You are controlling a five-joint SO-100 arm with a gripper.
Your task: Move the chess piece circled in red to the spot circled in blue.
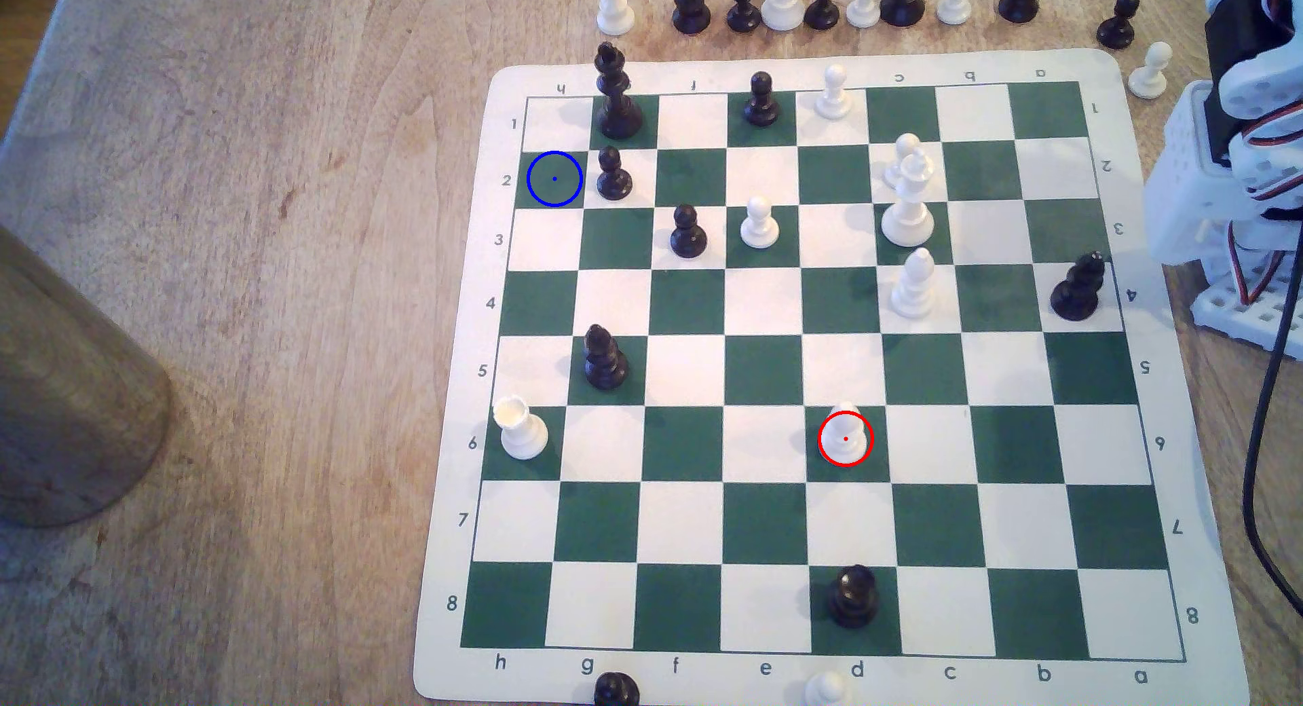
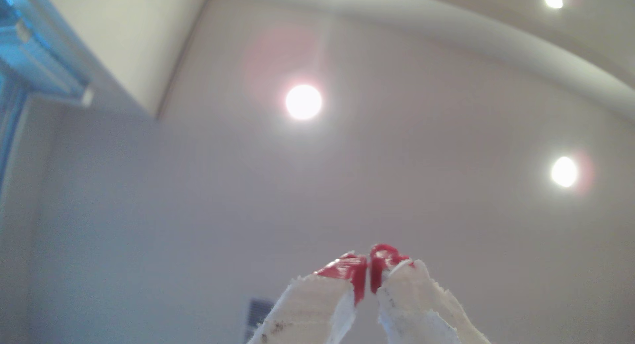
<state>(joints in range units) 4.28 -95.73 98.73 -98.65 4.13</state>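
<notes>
Gripper (image 2: 368,275) jaws pressed together, red-tipped, holding nothing (aimed at the ceiling). White chess piece (image 1: 845,438) stands far from the spot (image 1: 554,179).

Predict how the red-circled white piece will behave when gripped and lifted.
The piece looks like hard, smooth plastic: probably stiff, light, perhaps slippery. Its wide base suggests it stands steadily, though a push near its narrow top might tip it.

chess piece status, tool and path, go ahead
Tool shut, empty, pointed at ceiling. Chess piece upright on red-ringed square, untouched. Blue-ringed spot free; black pawn stands right beside it.
</notes>
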